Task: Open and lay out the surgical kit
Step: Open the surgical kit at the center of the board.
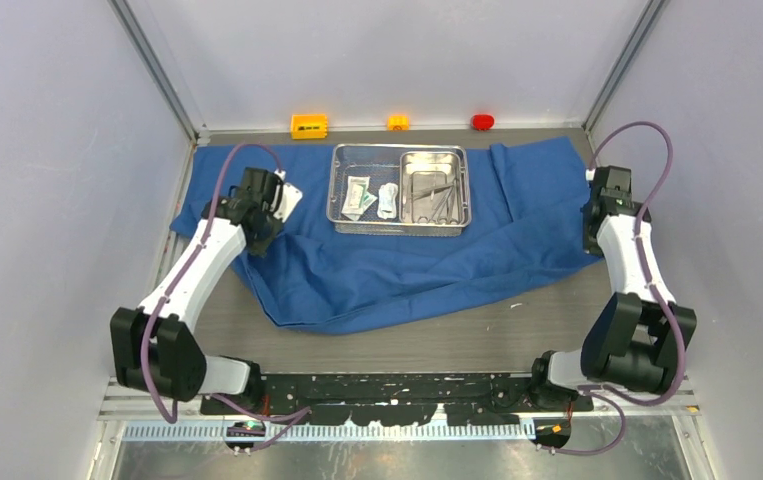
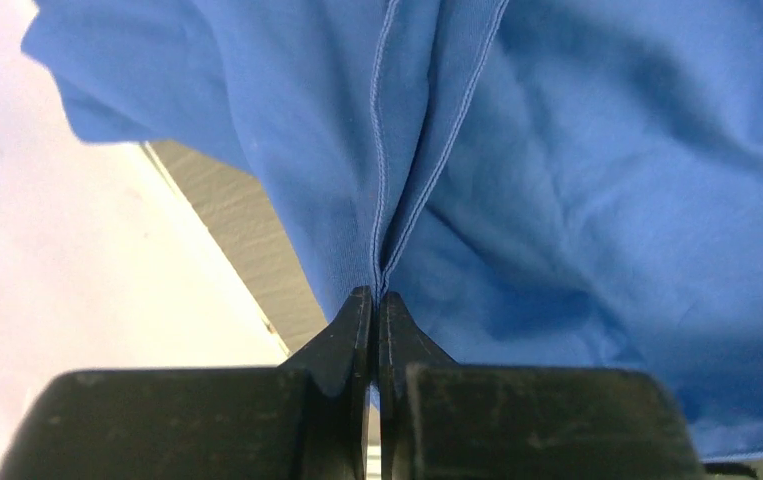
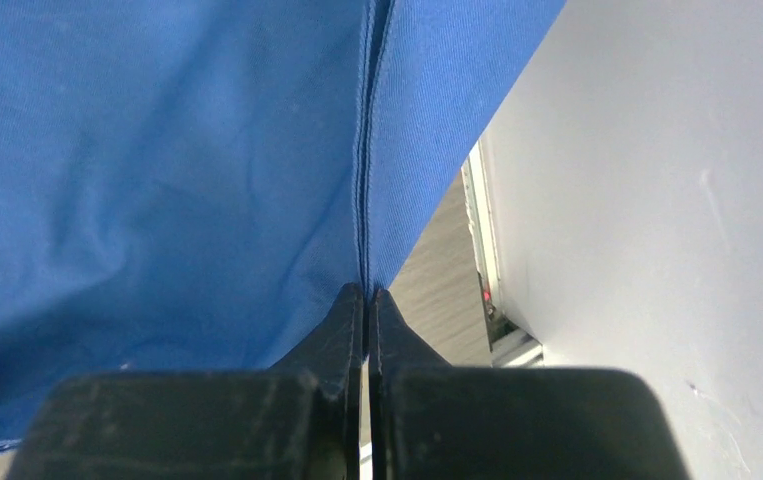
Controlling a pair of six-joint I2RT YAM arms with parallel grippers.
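The blue cloth wrap (image 1: pixel 397 265) lies spread over the table. On it at the back stands the steel mesh tray (image 1: pixel 341 190), holding white-green packets (image 1: pixel 360 197) and the smaller steel pan (image 1: pixel 456 160) with thin scissors and forceps (image 1: pixel 435 197). My left gripper (image 1: pixel 260 238) is shut on the cloth's left hem (image 2: pixel 382 200); the fingertips (image 2: pixel 357 310) pinch a fold. My right gripper (image 1: pixel 590 243) is shut on the cloth's right hem (image 3: pixel 362 180) next to the right wall.
An orange block (image 1: pixel 309 125), a small yellow block (image 1: pixel 398 122) and a red block (image 1: pixel 482 122) sit along the back edge. White enclosure walls (image 3: pixel 657 200) stand close on both sides. Bare grey table (image 1: pixel 517 330) shows in front of the cloth.
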